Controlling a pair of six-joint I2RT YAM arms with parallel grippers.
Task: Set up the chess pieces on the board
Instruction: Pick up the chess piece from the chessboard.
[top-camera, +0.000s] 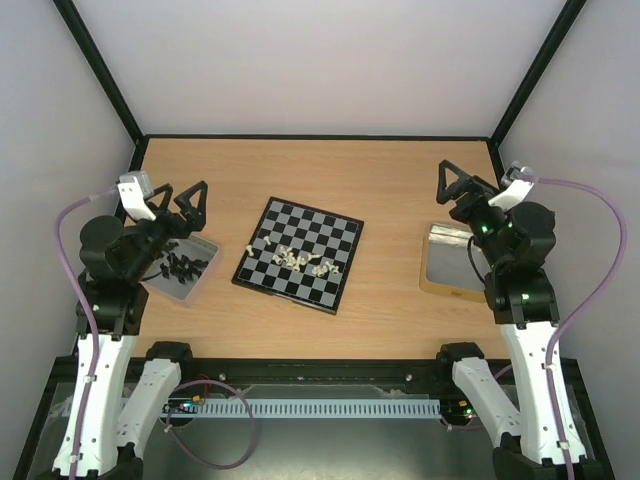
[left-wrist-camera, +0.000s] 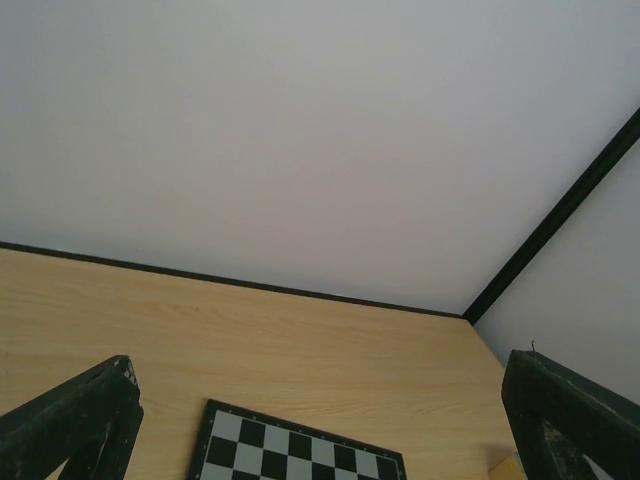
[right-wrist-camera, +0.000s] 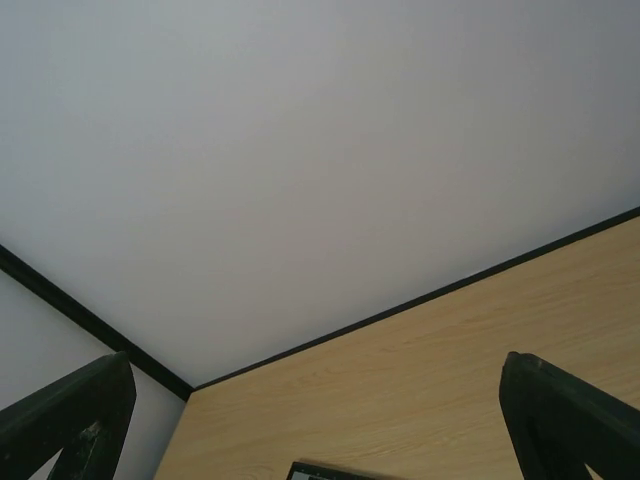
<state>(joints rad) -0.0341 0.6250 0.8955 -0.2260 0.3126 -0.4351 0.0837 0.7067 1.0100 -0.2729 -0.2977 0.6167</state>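
The board (top-camera: 322, 228) lies at a slant in the middle of the table. Several cream-white chess pieces (top-camera: 297, 260) lie in a loose heap on its near half. Small black chess pieces (top-camera: 184, 265) sit in a silver tray (top-camera: 192, 291) at the left. My left gripper (top-camera: 182, 191) hangs open above that tray, holding nothing. My right gripper (top-camera: 462, 181) hangs open at the right, beyond the other tray, also with nothing in it. In the left wrist view the board's far edge (left-wrist-camera: 300, 452) shows low between the fingers (left-wrist-camera: 75, 420). The right wrist view catches only a corner of the board (right-wrist-camera: 318, 470).
A second silver tray (top-camera: 450, 262) with a wooden rim stands at the right and looks bare. White walls with black corner posts close the table on three sides. Bare wooden tabletop (top-camera: 320, 175) lies beyond the board.
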